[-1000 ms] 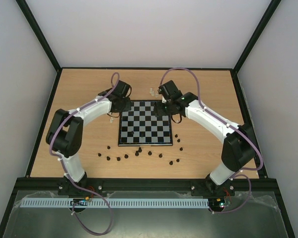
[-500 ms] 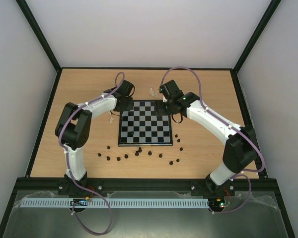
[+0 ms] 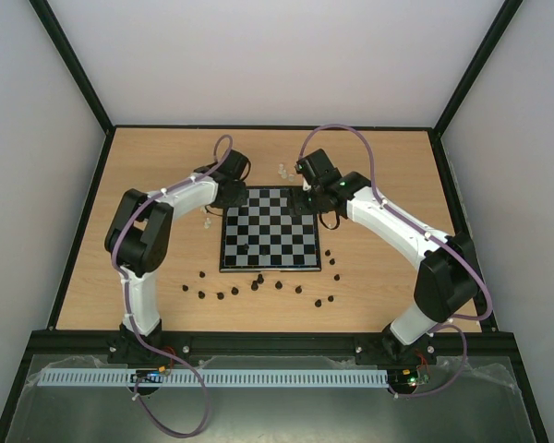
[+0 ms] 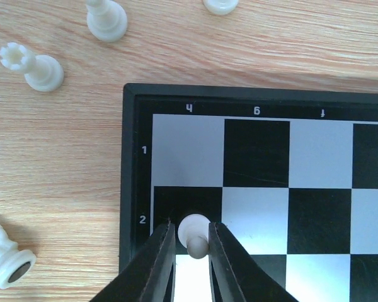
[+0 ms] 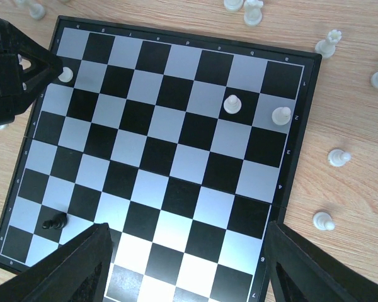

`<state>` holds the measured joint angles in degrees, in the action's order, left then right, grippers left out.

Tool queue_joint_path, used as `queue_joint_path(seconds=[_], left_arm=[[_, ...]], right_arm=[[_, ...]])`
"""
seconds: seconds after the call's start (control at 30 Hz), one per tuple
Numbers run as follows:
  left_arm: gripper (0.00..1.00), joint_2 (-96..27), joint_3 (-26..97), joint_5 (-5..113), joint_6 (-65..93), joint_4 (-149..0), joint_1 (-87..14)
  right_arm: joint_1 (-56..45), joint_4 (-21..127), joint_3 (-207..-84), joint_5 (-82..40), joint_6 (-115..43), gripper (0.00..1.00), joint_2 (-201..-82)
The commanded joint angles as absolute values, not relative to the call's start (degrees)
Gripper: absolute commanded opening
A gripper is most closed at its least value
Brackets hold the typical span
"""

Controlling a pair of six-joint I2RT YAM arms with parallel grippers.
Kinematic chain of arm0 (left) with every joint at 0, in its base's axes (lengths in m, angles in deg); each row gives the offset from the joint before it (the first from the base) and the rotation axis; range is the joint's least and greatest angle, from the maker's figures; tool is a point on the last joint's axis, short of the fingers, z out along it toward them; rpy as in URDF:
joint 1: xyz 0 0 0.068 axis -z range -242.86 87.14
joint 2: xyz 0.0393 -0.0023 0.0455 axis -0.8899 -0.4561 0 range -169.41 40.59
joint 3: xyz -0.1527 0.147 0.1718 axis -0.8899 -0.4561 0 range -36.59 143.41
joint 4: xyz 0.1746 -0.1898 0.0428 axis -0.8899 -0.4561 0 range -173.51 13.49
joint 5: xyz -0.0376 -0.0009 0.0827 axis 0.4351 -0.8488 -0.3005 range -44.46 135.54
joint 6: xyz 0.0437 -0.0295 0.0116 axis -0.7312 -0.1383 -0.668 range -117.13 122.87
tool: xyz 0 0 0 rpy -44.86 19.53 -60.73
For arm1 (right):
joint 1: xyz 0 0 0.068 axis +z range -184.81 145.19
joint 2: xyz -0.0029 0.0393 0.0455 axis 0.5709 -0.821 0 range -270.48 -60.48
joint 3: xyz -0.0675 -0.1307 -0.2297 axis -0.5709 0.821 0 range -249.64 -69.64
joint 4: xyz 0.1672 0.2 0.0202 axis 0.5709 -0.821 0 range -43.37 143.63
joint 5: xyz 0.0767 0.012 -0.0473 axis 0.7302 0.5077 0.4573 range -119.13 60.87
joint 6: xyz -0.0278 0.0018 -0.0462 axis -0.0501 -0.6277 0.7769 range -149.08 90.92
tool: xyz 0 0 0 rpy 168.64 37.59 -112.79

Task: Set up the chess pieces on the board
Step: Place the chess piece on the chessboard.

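Shows L arm [image 3: 134, 240] elbow swung in & upright vs 1 s ago; R arm [image 3: 397, 226] unchanged.
Puts L gripper [image 4: 190, 226] at far-left corner of board [image 3: 277, 235], fingers [image 4: 160, 258] hugging white pawn [image 4: 194, 228] in 2nd row, edge col; can't tell if gripping or just clear. Holds R gripper [image 5: 186, 233] spread wide above board, nothing in it. Has 2 more white pawns [image 5: 234, 104] [image 5: 281, 115] in same row, 1 black piece [image 5: 54, 221] standing on board; other black pcs [image 3: 278, 283] on table [image 3: 157, 166] by near edge, white pcs [image 4: 106, 19] beyond far edge.

The board [image 4: 135, 189] bears the numbers 1 and 2 on its left border. Along its top border stand the letters h, g, f, e, upside down in the left wrist view
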<state>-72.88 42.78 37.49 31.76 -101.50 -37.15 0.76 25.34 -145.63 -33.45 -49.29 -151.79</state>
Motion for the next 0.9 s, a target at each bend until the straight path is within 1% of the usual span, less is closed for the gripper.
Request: queue_joint_path(seconds=[0.0, 0.17, 0.27, 0.4, 0.47, 0.57, 0.73, 0.8, 0.87], left_arm=[[0.19, -73.67, 43.5, 35.93, 31.35, -102.26, -37.98], [0.2, -73.48, 43.67, 36.37, 31.33, -102.03, -38.08], [0.24, -70.39, 43.25, 36.89, 31.5, -102.43, -37.76], [0.4, -63.62, 40.49, 35.65, 32.13, -103.38, -37.03], [0.5, -60.05, 37.78, 34.59, 32.82, -103.76, -37.09], [0.59, -55.39, 32.4, 33.17, 34.14, -104.13, -37.55], [0.63, -51.21, 23.69, 33.48, 35.63, -101.92, -39.47], [0.63, -50.83, 21.34, 34.12, 35.8, -100.74, -40.34], [0.61, -51.1, 20.14, 34.46, 35.78, -100.14, -40.82]], right_arm=[[0.52, 24.6, -144.7, -33.27, -49.64, 0.67, -151.54], [0.52, 24.63, -144.63, -32.88, -49.64, 0.67, -151.8], [0.52, 24.65, -144.59, -32.96, -49.65, 0.67, -151.57], [0.5, 24.72, -144.61, -32.55, -49.76, 0.67, -151.48], [0.52, 24.92, -144.41, -32.23, -49.74, 0.67, -151.33], [0.52, 25.21, -144.27, -31.43, -49.82, 0.67, -151.2], [0.52, 25.68, -144.0, -29.92, -49.83, 0.67, -151.14], [0.61, 25.84, -143.91, -29.58, -49.83, 0.67, -151.16], [0.64, 25.84, -143.87, -29.3, -49.84, 0.67, -151.13]])
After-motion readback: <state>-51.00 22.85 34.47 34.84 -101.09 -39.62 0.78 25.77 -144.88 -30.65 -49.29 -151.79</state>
